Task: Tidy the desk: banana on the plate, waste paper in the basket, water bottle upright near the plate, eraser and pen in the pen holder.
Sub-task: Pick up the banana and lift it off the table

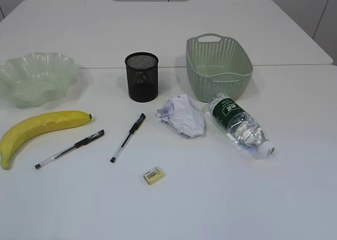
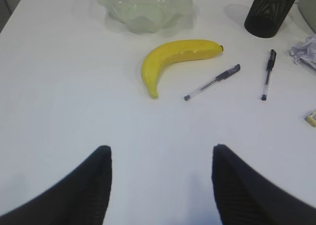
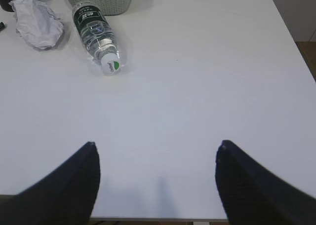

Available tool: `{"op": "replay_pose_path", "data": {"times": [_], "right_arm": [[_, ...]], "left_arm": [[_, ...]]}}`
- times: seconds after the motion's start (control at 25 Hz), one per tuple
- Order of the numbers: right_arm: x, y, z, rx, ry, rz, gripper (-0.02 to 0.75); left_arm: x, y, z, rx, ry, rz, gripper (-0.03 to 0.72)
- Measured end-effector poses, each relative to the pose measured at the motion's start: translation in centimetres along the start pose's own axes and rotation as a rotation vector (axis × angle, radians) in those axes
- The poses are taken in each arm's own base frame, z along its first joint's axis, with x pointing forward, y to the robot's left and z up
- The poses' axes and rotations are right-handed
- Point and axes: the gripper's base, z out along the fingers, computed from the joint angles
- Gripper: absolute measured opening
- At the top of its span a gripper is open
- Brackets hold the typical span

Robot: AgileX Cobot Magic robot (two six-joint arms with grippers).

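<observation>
On the white desk [image 1: 295,198] a yellow banana [image 1: 39,128] lies at the left, in front of the pale green glass plate [image 1: 36,78]. Two pens [image 1: 70,149] [image 1: 128,137] lie side by side in front of the black mesh pen holder [image 1: 141,77]. A small yellow eraser [image 1: 153,175] lies nearer the front. The crumpled waste paper [image 1: 182,115] and the water bottle [image 1: 238,126], lying on its side, rest before the sage-green basket [image 1: 218,66]. My left gripper [image 2: 161,150] is open over bare desk, short of the banana [image 2: 173,59]. My right gripper [image 3: 157,146] is open near the desk's front edge, away from the bottle [image 3: 97,36].
A seam [image 1: 295,65] crosses the desk behind the containers. The desk's right edge [image 3: 291,37] and front edge [image 3: 158,218] show in the right wrist view. Neither arm shows in the exterior view.
</observation>
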Motion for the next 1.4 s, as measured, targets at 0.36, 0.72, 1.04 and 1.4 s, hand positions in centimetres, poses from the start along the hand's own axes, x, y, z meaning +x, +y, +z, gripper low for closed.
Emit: {"op": "replay_pose_path", "data": {"times": [0.36, 0.72, 1.04, 1.4], "right_arm": [[-0.02, 0.00, 0.00, 0.000, -0.002, 0.000, 0.566], [-0.02, 0.00, 0.00, 0.000, -0.002, 0.000, 0.542], [-0.02, 0.00, 0.00, 0.000, -0.002, 0.000, 0.542], [-0.04, 0.51, -0.01, -0.056, -0.003, 0.025, 0.540]], "left_arm": [[0.00, 0.00, 0.00, 0.000, 0.000, 0.000, 0.454], [0.00, -0.03, 0.00, 0.003, 0.000, -0.001, 0.445], [0.04, -0.41, -0.01, 0.044, 0.005, -0.022, 0.445], [-0.02, -0.46, -0.01, 0.051, -0.002, -0.025, 0.445]]}}
